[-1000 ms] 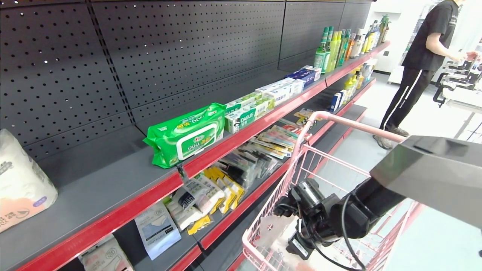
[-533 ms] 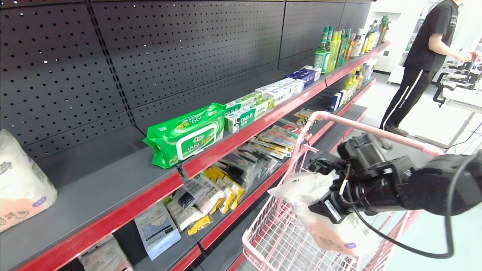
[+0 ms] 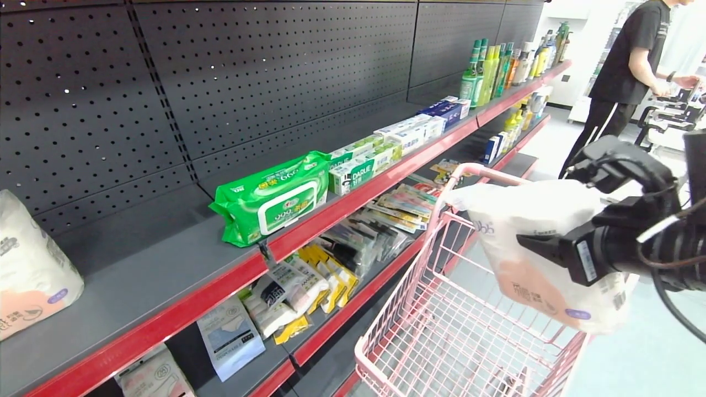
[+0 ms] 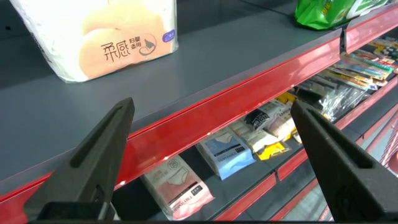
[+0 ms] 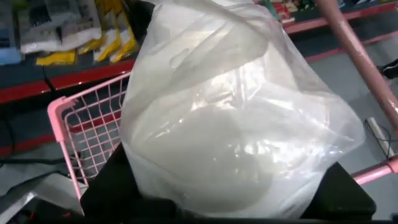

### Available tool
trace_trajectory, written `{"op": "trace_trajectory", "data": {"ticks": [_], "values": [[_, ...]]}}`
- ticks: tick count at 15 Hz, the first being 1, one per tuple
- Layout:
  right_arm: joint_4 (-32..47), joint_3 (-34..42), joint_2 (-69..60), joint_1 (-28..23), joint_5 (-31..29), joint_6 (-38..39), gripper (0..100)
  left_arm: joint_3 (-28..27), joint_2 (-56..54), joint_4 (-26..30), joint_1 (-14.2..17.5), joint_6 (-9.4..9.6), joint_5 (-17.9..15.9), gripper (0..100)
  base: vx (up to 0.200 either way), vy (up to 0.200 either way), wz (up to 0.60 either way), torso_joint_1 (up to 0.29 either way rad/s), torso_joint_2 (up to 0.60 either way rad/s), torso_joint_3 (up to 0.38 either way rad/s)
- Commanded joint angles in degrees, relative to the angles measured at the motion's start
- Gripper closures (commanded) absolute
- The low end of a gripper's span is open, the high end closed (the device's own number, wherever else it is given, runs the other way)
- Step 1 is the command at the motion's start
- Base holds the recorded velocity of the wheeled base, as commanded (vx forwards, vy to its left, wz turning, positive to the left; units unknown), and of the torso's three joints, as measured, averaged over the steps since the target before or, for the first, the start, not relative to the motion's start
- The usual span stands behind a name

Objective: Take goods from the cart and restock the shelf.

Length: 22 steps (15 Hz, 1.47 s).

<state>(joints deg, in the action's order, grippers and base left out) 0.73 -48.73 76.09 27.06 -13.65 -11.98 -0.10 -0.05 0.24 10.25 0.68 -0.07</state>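
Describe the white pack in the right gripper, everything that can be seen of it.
The white pack is a soft, bulging bundle wrapped in clear glossy plastic film that is loose and crinkled at one end. Its side bears a peach patch, a small purple oval and some print. It hangs tilted in the air above the pink cart, apparently clear of it. The right gripper is clamped around its middle, one finger across the near face.

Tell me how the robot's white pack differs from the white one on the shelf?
The held pack hangs in the right pincer above the pink cart; the shelf pack rests on the grey shelf. The held pack is gripped; the shelf pack is untouched. Both are white with peach patches.
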Motion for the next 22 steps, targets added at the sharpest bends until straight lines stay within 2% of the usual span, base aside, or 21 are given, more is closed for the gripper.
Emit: {"op": "trace_trajectory", "data": {"ticks": [1,5,8,20,22], "values": [[-0.1,1.0,-7.8,-0.8,-0.4,0.1,100,0.0,0.0,0.0,0.0,0.02,0.0,0,0.0,0.0,0.0,0.0,0.0,0.0],[-0.2,2.9,-14.4,-2.2,0.0,1.8,100,0.0,0.0,0.0,0.0,0.02,0.0,0,0.0,0.0,0.0,0.0,0.0,0.0],[-0.2,5.4,-17.8,-6.5,0.2,2.2,100,0.0,0.0,0.0,0.0,0.02,0.0,0,0.0,0.0,0.0,0.0,0.0,0.0],[-0.1,17.0,-30.5,-7.6,1.8,2.5,100,0.0,0.0,0.0,0.0,0.11,0.0,0,0.0,0.0,0.0,0.0,0.0,0.0],[-0.2,18.2,-31.4,-11.2,1.3,2.4,100,0.0,0.0,0.0,0.0,0.11,0.0,0,0.0,0.0,0.0,0.0,0.0,0.0]]}}
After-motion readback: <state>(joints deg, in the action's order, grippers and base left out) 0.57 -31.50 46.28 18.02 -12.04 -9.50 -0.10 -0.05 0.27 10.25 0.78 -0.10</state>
